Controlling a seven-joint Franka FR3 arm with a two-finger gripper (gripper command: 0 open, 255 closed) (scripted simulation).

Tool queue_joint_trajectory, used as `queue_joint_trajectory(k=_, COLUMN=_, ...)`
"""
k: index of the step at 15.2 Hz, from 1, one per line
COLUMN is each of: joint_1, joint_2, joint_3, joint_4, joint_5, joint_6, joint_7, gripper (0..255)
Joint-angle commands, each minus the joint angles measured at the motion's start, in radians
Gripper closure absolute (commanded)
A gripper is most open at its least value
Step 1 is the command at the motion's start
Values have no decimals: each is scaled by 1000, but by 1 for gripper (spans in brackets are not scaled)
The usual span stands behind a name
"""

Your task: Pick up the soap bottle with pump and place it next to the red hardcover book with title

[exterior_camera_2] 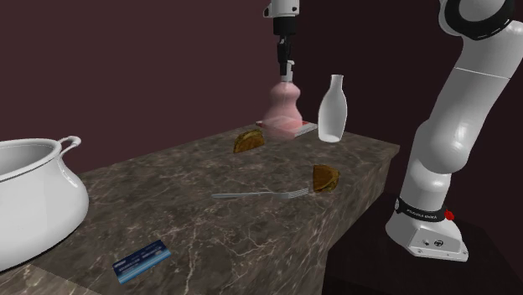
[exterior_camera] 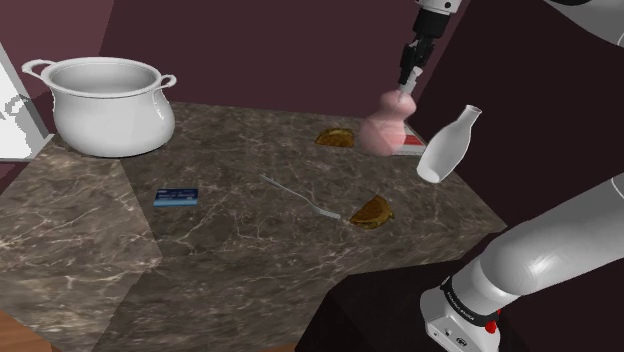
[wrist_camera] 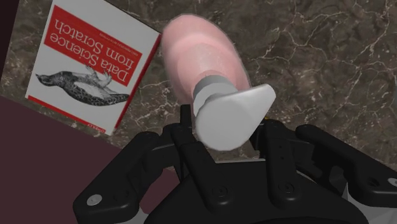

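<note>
tool clamped on the pump head of the soap bottle | bottle = smooth glossy pink, bulgy gourd shape, pale grey pump | long axis near upright, pump up, leaning a bit | far right end of the veined marble tabletop in the shoulder view, just beside the red-and-white book

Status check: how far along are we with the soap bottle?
Pickup looks done: the gripper is shut on the pump of the pink soap bottle. In hand: the bottle is right by the red-and-white book. Left: set it down beside the book and release. Whether its base touches the counter, I cannot tell.
</note>
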Motion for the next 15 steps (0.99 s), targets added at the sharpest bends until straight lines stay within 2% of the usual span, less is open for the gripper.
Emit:
queue_joint_trajectory(k=1, joint_1=1, joint_2=1, joint_3=1, joint_4=-1, joint_5=1, joint_6=1, joint_7=0, gripper=255)
queue_joint_trajectory(k=3, joint_1=1, joint_2=1, joint_3=1, joint_4=-1, joint_5=1, joint_6=1, joint_7=0, gripper=255)
queue_joint_trajectory(k=4, joint_1=1, joint_2=1, joint_3=1, joint_4=-1, joint_5=1, joint_6=1, joint_7=0, gripper=0)
queue_joint_trajectory(k=9, joint_1=1, joint_2=1, joint_3=1, joint_4=-1, joint_5=1, joint_6=1, joint_7=0, gripper=0)
queue_joint_trajectory(k=13, joint_1=3, joint_2=63, joint_3=5, joint_4=204, joint_5=-1, joint_6=-141, joint_7=1, gripper=0)
queue_joint_trajectory(k=15, joint_1=3, joint_2=63, joint_3=5, joint_4=203, joint_5=-1, joint_6=-141, joint_7=1, gripper=0)
